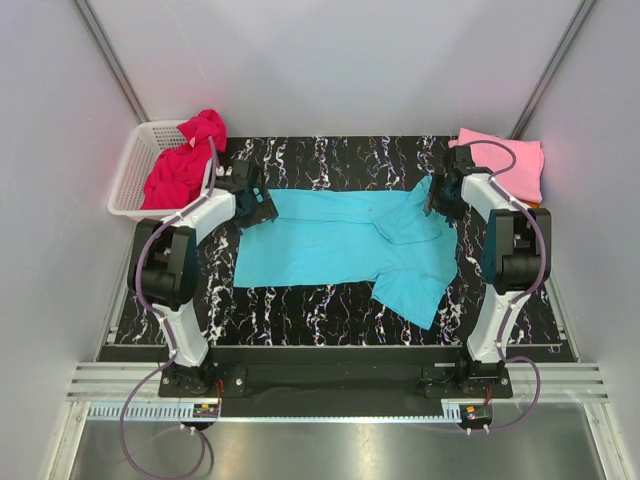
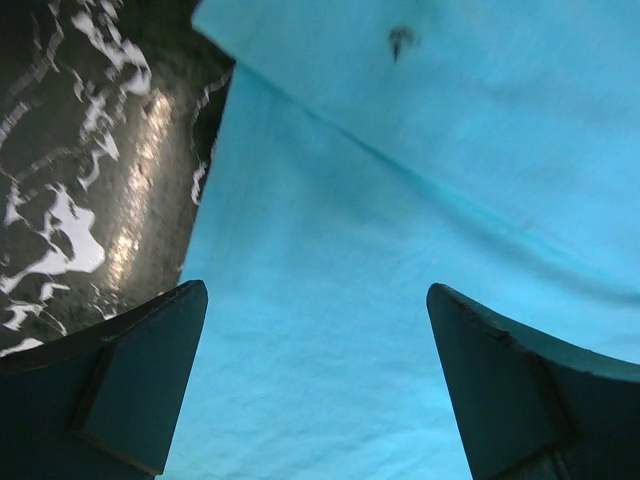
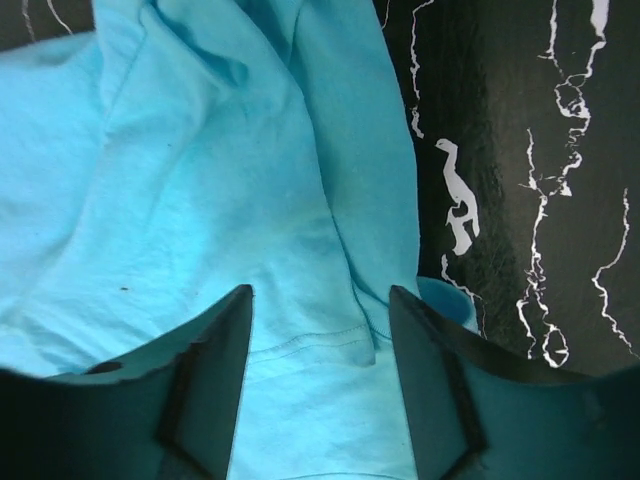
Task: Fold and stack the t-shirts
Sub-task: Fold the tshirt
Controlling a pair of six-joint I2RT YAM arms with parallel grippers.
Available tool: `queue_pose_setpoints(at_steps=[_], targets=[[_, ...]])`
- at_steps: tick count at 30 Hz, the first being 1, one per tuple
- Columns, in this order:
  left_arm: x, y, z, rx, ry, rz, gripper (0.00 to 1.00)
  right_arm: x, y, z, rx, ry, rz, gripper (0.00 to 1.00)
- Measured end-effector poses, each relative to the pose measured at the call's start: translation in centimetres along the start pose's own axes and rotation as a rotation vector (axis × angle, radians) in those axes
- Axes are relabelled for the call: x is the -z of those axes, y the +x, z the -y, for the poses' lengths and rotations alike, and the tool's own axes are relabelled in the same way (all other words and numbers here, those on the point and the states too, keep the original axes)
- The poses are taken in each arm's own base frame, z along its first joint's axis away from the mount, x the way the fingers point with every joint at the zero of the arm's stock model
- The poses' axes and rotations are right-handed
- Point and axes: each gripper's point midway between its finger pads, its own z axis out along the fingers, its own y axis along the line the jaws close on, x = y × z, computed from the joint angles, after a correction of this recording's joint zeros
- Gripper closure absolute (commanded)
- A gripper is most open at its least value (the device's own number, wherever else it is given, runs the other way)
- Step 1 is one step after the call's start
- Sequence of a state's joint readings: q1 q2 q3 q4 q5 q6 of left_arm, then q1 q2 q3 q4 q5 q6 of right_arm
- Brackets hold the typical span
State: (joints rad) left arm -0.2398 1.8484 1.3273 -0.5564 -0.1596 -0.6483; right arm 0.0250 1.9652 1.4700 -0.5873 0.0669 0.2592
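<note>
A turquoise-cyan t-shirt [image 1: 340,245] lies spread across the black marbled table, its sleeves at the right. My left gripper [image 1: 262,208] is open just above the shirt's far left corner; the left wrist view shows cyan cloth [image 2: 330,320] between its spread fingers [image 2: 150,370]. My right gripper [image 1: 437,197] is open over the shirt's far right sleeve; a stitched hem [image 3: 310,345] lies between its fingers [image 3: 215,370]. A magenta-red t-shirt [image 1: 183,165] is bunched in the white basket [image 1: 130,175]. A light pink t-shirt [image 1: 505,160] lies folded at the back right.
The basket stands at the table's back left corner, beyond the left arm. Bare black marbled table [image 1: 320,305] shows in front of the cyan shirt and to its far side [image 1: 330,160]. Grey walls enclose the table on three sides.
</note>
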Motion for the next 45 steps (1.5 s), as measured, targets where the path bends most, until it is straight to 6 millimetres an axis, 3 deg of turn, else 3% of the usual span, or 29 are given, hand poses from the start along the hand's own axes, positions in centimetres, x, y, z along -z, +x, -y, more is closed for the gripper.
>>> queue_pose_setpoints(at_steps=[5, 15, 19, 24, 30, 39, 45], targets=[[-0.5, 2.6, 0.1, -0.023, -0.005, -0.047, 0.01, -1.3, 0.1, -0.2, -0.011, -0.008, 0.006, 0.57], [-1.5, 3.4, 0.2, -0.029, -0.006, -0.065, 0.01, -3.0, -0.7, -0.6, -0.019, -0.016, 0.024, 0.58], [-1.6, 3.6, -0.1, -0.030, -0.015, -0.066, 0.01, -2.6, -0.2, -0.5, -0.028, -0.017, 0.026, 0.57], [-1.8, 3.9, -0.4, -0.023, -0.027, -0.072, 0.01, -0.4, 2.0, 0.4, -0.036, -0.011, 0.012, 0.56], [-1.8, 4.0, -0.4, -0.014, -0.027, -0.071, 0.01, 1.7, 1.5, 0.3, -0.054, -0.027, 0.053, 0.55], [-1.8, 4.2, -0.7, -0.013, -0.030, -0.073, 0.01, 0.9, 3.9, 1.0, -0.068, -0.006, 0.000, 0.55], [-1.8, 4.2, -0.7, -0.013, -0.030, -0.073, 0.01, 0.8, 4.0, 1.0, -0.071, -0.003, -0.004, 0.57]])
